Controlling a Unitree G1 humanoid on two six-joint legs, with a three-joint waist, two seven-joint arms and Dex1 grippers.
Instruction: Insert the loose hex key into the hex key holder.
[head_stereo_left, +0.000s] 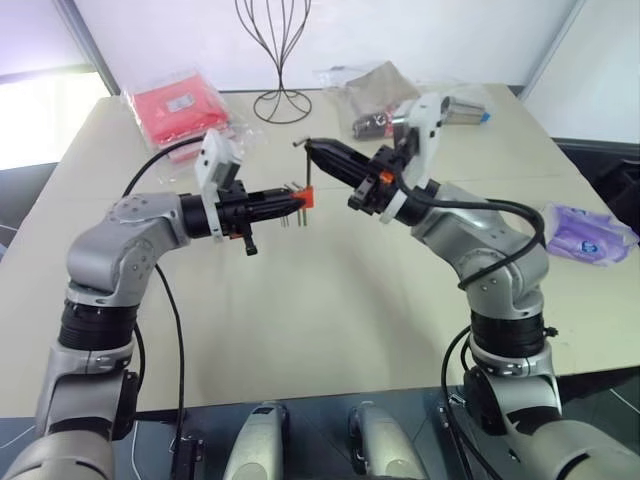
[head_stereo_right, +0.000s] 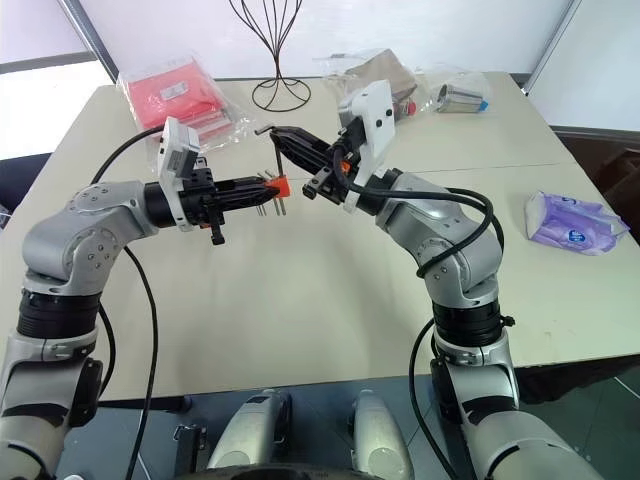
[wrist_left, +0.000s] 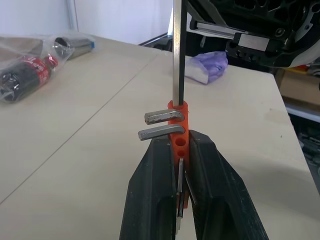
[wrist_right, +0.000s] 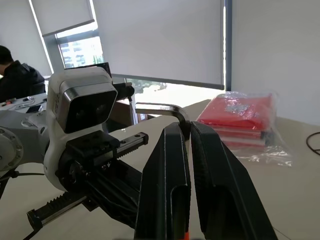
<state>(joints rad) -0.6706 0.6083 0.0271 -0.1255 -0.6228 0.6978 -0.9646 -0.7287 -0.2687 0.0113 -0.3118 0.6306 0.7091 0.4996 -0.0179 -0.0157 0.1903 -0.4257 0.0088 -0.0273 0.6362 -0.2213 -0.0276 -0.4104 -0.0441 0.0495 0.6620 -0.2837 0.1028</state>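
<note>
Both arms raised over the middle of the tabletop (head_stereo_left: 330, 330), well clear of its surface. Left gripper (head_stereo_left: 296, 199) points level toward the right one, fingers clamped tight on the hex key holder (wrist_left: 178, 145), orange block with two short grey keys jutting out sideways. Right gripper (head_stereo_left: 312, 148) closed on the loose hex key (wrist_left: 176, 55) near its bend; the long shank hangs straight down and its lower end sits in the holder's end hole. Red packets (head_stereo_left: 180, 105) lie at the far left corner, wire stand (head_stereo_left: 281, 60) at the far edge, purple pouch (head_stereo_left: 585, 232) near the right edge.
</note>
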